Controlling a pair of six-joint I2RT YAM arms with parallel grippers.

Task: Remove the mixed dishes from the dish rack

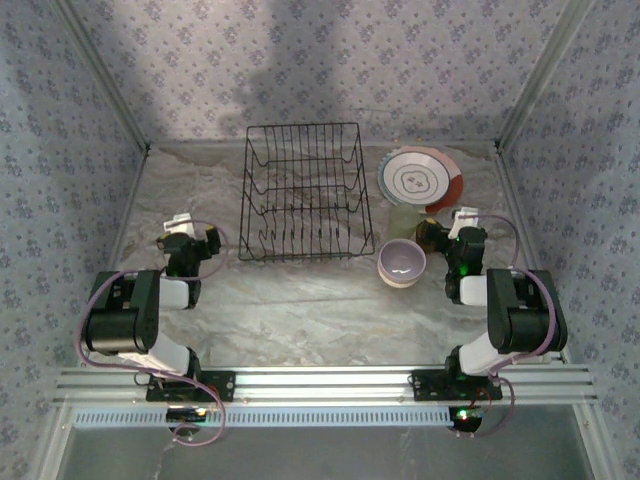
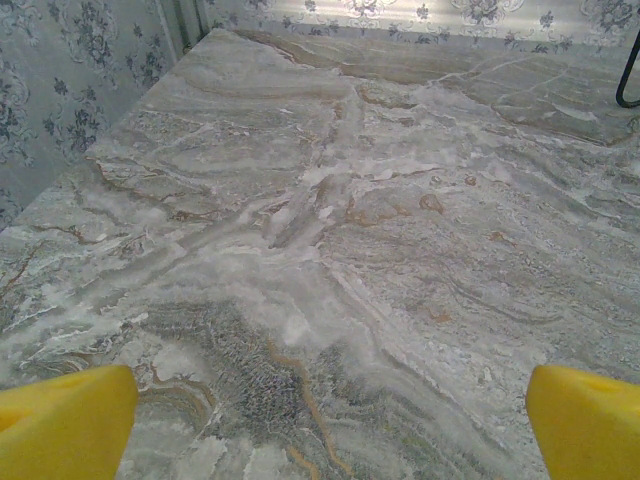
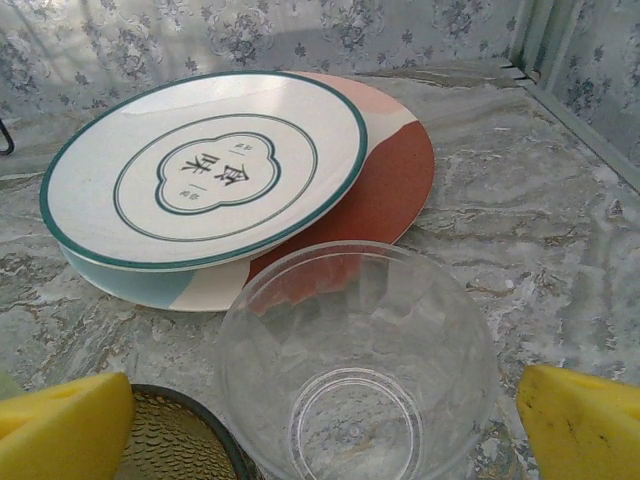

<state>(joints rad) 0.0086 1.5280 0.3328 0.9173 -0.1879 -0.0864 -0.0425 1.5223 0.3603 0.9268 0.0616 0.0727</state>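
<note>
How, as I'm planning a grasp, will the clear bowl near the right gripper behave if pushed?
The clear bowl looks smooth and thin-walled, so probably light and slippery. Sitting upright on the table, it would likely slide rather than tip.

Lower orange-red plate [image 3: 385,190] half hidden under green-rimmed plate [image 3: 200,170], amber cup [image 3: 178,445] cut by bottom edge, dish rack [image 2: 621,92] mostly cropped

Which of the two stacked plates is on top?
The white round plate with the green rim; the white plate with a brick-red patch lies under it.
</note>
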